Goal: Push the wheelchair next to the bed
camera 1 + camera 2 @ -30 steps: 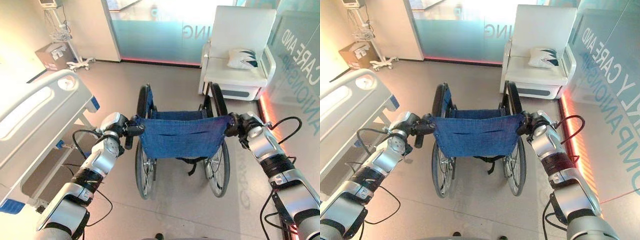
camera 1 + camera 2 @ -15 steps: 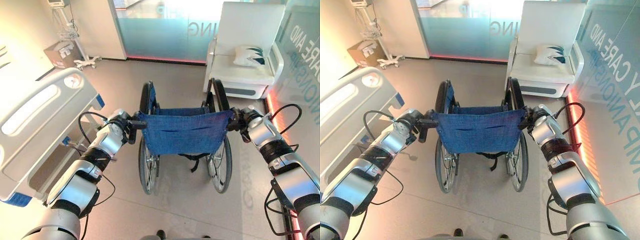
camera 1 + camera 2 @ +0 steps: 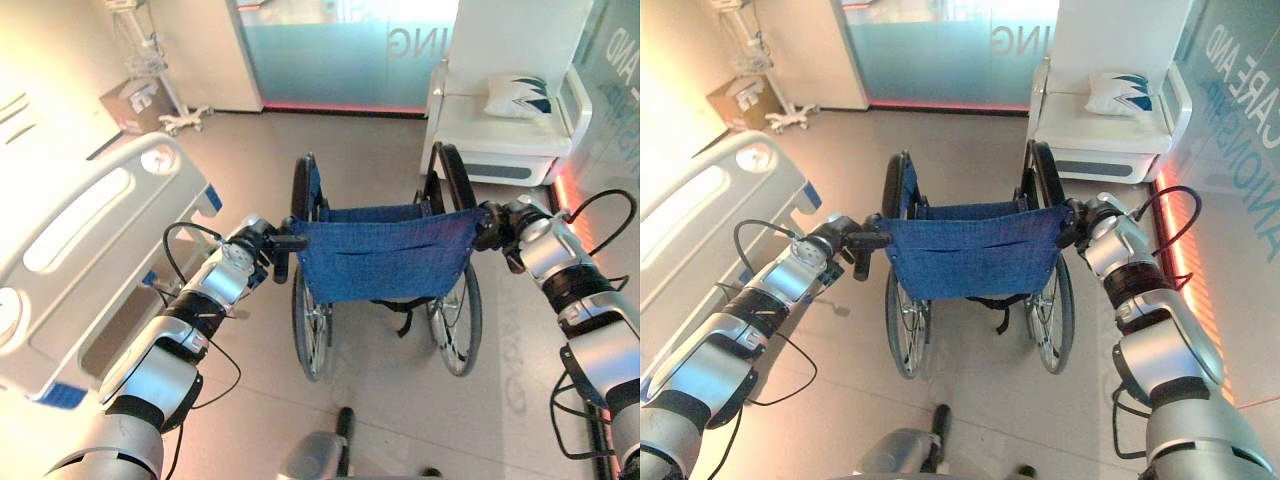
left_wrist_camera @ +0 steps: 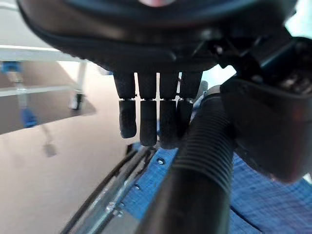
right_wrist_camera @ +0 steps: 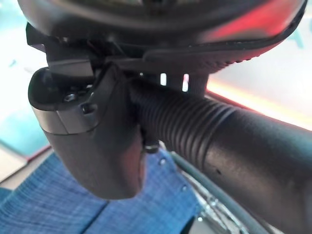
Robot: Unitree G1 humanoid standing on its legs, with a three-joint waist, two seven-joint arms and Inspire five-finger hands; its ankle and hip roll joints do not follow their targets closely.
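Hands on both push handles, the robot is mid-push: the left hand (image 3: 262, 250) is curled round the left handle (image 4: 195, 161), fingers (image 4: 148, 117) wrapped over the ribbed grip, and the right hand (image 3: 498, 226) sits around the right handle (image 5: 195, 131), not yet closed. Between them hangs the blue backrest (image 3: 385, 255) of the wheelchair (image 3: 385, 275), which stands on the floor (image 3: 250, 380) facing away from the robot, its big wheels (image 3: 308, 320) straight. Compared with a second ago the whole view has shifted, so the camera has moved with the robot: the bed (image 3: 85, 250) now fills more of the left side and its rail sits closer to the left arm, while the white armchair (image 3: 505, 120) and its pillow (image 3: 518, 95) sit higher and further right. Both hands are unchanged. Reads as the chair rolling forward and drawing alongside the bed, still apart from it. Push looks partway done; likely needs more forward travel with a slight lean left.
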